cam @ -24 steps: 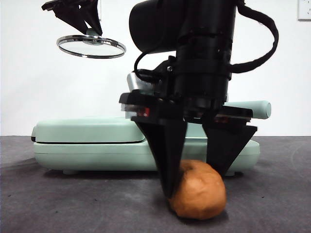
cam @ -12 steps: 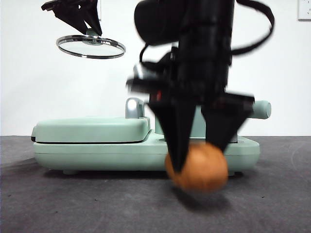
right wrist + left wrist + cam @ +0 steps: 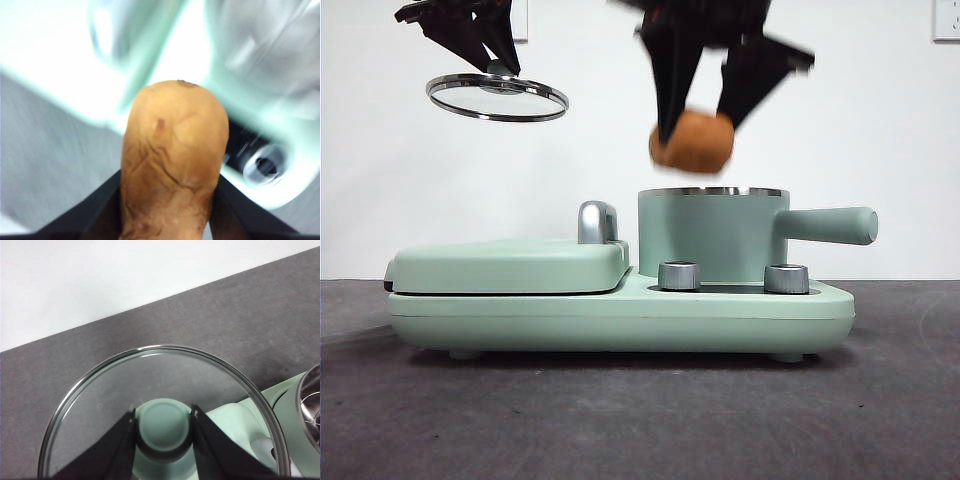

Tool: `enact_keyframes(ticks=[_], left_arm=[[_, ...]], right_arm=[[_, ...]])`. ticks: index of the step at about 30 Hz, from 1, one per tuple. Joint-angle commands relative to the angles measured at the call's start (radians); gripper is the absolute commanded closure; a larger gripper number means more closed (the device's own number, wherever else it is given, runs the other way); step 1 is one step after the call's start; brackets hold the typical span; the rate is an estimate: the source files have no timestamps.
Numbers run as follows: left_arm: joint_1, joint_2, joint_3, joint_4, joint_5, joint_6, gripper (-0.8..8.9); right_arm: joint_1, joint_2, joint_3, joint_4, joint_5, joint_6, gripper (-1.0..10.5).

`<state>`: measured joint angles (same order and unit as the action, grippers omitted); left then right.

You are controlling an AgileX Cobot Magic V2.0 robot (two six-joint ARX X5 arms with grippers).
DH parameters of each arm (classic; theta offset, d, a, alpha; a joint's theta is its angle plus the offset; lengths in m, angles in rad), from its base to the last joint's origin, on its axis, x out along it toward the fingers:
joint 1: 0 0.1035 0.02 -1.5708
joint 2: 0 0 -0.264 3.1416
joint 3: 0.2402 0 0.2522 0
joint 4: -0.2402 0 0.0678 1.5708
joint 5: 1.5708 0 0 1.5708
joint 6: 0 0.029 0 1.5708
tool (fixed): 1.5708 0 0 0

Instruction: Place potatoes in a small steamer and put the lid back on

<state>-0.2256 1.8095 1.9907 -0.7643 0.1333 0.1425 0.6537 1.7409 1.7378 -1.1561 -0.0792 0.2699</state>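
R gripper clamped on potato, which I read as hanging just above the steamer, over its rim on the side away from the handle | pot opening below, slightly handle-ward | L gripper clamped on lid knob, held high over griddle cover, well apart

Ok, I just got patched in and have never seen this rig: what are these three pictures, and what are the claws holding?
It is a two-armed table robot. The front picture looks level across the table; the other two come from cameras on each wrist. The left claw grips the glass lid by its knob, high in the air. The right claw holds the potato just above the open green steamer, which sits on a cooker base beside a flat griddle cover.
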Motion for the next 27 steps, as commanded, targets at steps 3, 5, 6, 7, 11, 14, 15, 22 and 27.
enact_keyframes(ticks=[3,5,6,7,11,14,15,22,27], left_arm=[[-0.004,-0.005,0.031,0.024,0.005,-0.002,7.64],[-0.004,-0.005,0.031,0.023,0.005,-0.002,7.64],[-0.004,-0.005,0.031,0.023,0.005,-0.002,7.64],[-0.004,-0.005,0.031,0.023,0.005,-0.002,7.64],[-0.005,-0.005,0.029,0.022,0.005,-0.011,7.64],[-0.006,-0.004,0.025,0.022,0.005,-0.018,7.64],[-0.006,-0.004,0.024,0.023,0.005,-0.018,7.64],[-0.006,-0.004,0.024,0.023,0.005,-0.018,7.64],[-0.006,-0.004,0.024,0.023,0.005,-0.018,7.64]], right_arm=[[-0.081,0.089,0.187,-0.048,0.000,-0.071,8.4],[-0.111,0.134,0.251,-0.079,0.000,-0.086,8.4],[-0.127,0.160,0.284,-0.094,0.000,-0.097,8.4],[-0.139,0.185,0.310,-0.105,0.000,-0.105,8.4],[-0.179,0.288,0.402,-0.120,0.000,-0.123,8.4],[-0.197,0.357,0.448,-0.117,-0.002,-0.126,8.4],[-0.203,0.378,0.458,-0.114,-0.002,-0.129,8.4],[-0.215,0.452,0.463,-0.100,-0.005,-0.133,8.4],[-0.215,0.457,0.463,-0.092,-0.008,-0.133,8.2]])
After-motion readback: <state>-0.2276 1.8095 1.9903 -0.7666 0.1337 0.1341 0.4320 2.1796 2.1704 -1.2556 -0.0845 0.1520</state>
